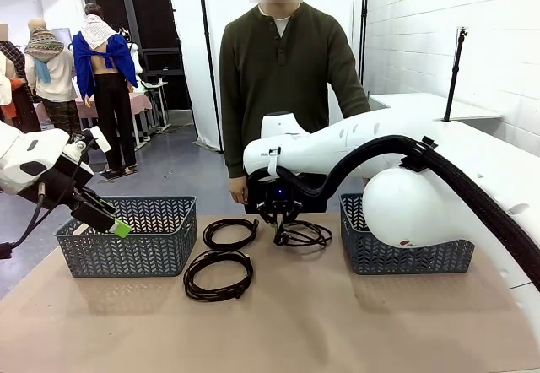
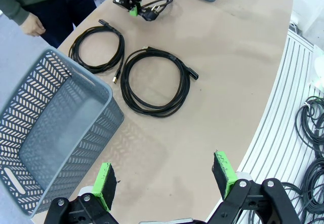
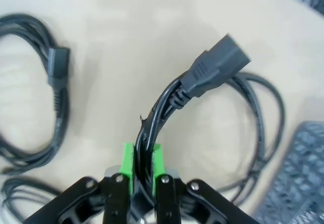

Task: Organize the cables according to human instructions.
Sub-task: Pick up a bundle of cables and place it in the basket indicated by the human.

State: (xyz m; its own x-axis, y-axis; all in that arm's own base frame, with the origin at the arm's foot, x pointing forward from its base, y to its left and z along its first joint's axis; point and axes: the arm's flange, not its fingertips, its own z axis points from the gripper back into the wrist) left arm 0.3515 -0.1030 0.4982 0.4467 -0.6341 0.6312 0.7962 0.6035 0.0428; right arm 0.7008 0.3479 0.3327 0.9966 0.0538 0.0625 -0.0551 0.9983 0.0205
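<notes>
Black plugged cable (image 3: 215, 62) clamped in right fingers (image 3: 127, 164), left fingers (image 2: 104, 184) spread empty (two coils (image 2: 152, 111) untouched on table (image 2: 228, 57)); baskets (image 1: 126, 251) seemingly unfilled.

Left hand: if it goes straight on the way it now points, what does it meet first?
Probably the table, at or just short of the nearest coiled cable; depth is unclear.

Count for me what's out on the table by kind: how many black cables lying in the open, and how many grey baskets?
Black cables: 3 (near cable, far cable, pinched cable in the right gripper)
Grey baskets: 2 (left basket, right basket)
Total: 5
</notes>
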